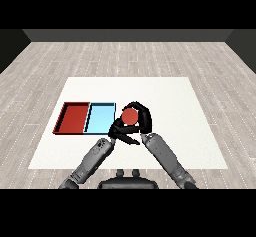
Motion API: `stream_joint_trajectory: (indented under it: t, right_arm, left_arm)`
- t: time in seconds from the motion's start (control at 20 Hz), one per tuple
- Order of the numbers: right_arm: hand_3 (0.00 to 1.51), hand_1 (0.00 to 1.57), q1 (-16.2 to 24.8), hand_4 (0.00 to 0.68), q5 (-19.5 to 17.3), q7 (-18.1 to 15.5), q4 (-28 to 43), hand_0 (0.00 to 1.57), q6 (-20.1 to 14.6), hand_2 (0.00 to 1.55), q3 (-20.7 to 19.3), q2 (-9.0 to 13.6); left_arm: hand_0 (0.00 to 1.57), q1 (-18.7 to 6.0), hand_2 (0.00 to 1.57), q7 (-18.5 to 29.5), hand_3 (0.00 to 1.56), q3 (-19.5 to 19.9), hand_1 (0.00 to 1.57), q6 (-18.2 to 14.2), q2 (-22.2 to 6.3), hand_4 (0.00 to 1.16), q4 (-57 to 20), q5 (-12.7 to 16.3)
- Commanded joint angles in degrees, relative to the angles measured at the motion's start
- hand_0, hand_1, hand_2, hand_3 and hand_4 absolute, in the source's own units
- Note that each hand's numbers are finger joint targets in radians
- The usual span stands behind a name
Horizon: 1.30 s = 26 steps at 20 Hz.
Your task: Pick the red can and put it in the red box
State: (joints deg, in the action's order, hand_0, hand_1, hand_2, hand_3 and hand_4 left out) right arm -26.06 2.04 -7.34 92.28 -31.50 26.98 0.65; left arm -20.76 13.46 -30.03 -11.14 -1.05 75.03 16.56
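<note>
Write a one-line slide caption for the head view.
Right hand curls round the red can just right of the light blue tray; red tray beyond.

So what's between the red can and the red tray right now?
The light blue tray lies between them in the head view. The red can, held in the right hand, sits just past its right edge; the red tray adjoins its left.

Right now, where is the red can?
The red can is near the middle, in the right hand, just right of the light blue tray.
</note>
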Motion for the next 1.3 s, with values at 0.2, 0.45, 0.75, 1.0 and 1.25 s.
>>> stream_joint_trajectory:
  t: [0.2, 0.45, 0.75, 1.0, 1.25]
  right_arm:
    - [1.41, 1.57, 0.3, 0.643, 1.9, -1.8, -1.2, 1.57, -2.0, 1.48, 4.2, -0.6]
    - [1.41, 1.57, -0.7, 0.625, 5.5, -6.1, -4.8, 1.57, -1.2, 1.48, 3.1, -0.6]
    - [1.40, 1.57, -0.1, 0.635, 1.5, -0.6, -0.6, 1.57, -0.6, 1.47, 1.6, -0.6]
    - [1.40, 1.57, 0.0, 0.637, 2.8, -0.8, 0.6, 1.57, 1.1, 1.46, 0.0, 0.3]
    - [0.00, 0.00, -3.4, 0.000, 1.5, 3.8, -4.6, 0.00, 0.7, 0.00, 1.6, 1.8]
  left_arm:
    - [0.68, 0.0, 0.98, 4.8, 0.93, -4.5, 0.68, -15.9, 1.0, 0.97, 0.4, 5.1]
    - [1.57, -3.7, 1.57, 0.7, 1.51, -3.9, 1.57, -19.0, 1.0, 1.12, -1.8, 4.8]
    - [1.57, -0.6, 1.57, -3.4, 1.50, 0.2, 1.57, -15.3, 0.6, 1.12, 1.9, 1.1]
    - [1.57, -4.8, 1.57, 0.8, 1.49, -5.6, 1.57, -23.4, 1.0, 1.13, -2.0, 7.7]
    - [1.57, -2.4, 1.57, -0.2, 1.50, -1.2, 1.57, -19.1, 1.0, 1.13, 0.7, 2.4]
